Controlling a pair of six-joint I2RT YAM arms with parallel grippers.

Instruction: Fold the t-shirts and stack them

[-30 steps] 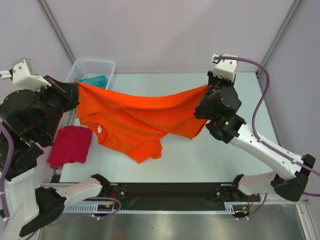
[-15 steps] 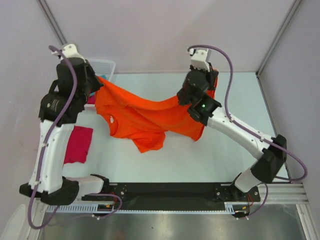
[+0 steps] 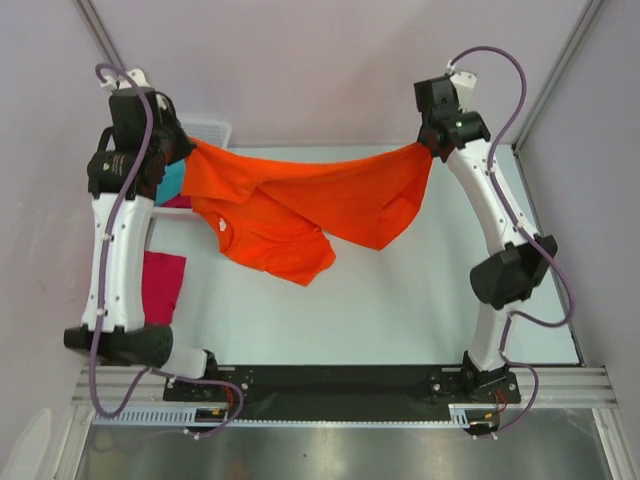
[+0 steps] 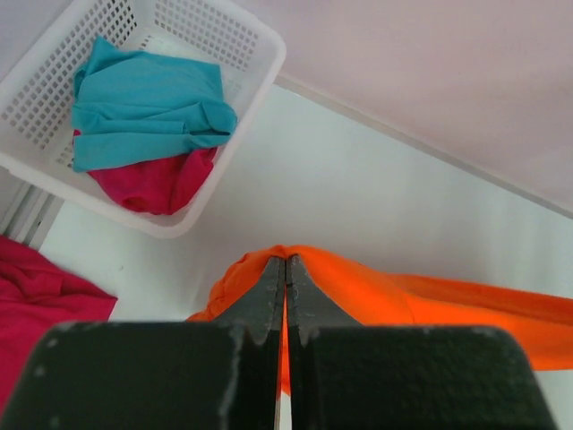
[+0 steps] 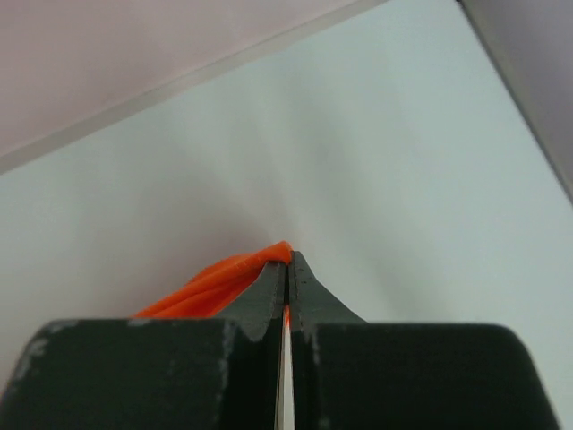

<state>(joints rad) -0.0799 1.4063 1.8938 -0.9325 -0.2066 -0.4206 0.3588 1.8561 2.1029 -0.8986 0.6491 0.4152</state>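
The orange t-shirt (image 3: 300,205) hangs stretched above the table between both grippers, its lower part drooping toward the surface. My left gripper (image 3: 188,148) is shut on its left end; the wrist view shows orange cloth (image 4: 403,296) pinched in the tips (image 4: 286,260). My right gripper (image 3: 428,150) is shut on the right end, cloth (image 5: 215,278) bunched at its tips (image 5: 288,255). A teal t-shirt (image 4: 148,107) lies over a pink t-shirt (image 4: 157,179) in the basket. Another pink t-shirt (image 3: 160,285) lies at the table's left edge.
The white lattice basket (image 4: 260,54) stands in the back left corner (image 3: 215,128), just behind my left arm. Purple walls close in the back and both sides. A black rail runs along the near edge (image 3: 330,380).
Both arms have come down and swung back toward the far wall. The orange t-shirt is lowered and pulled wider between them. Both grips have held.
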